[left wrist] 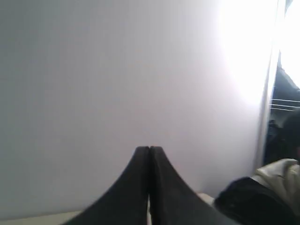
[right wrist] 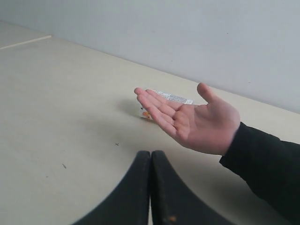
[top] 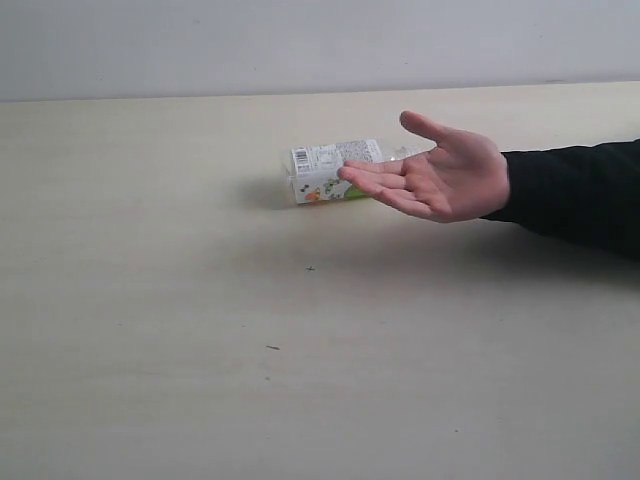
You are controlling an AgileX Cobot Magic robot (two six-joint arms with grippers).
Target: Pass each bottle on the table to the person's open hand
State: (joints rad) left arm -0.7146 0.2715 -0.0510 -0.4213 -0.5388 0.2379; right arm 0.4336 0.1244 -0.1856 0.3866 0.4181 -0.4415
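My left claw (left wrist: 149, 151) is closed tight, tips pressed together, holding nothing, facing a pale wall (left wrist: 117, 70). On the table (top: 180, 380), toward its far edge near the middle, one bottle (top: 325, 172) with a white printed label lies on its side. Just right of it a bare hand (top: 445, 180), palm up, fingers out, is held out from the table's right edge, fingertips in front of the bottle. My right claw (right wrist: 150, 154) is likewise closed on nothing, aimed at that hand.
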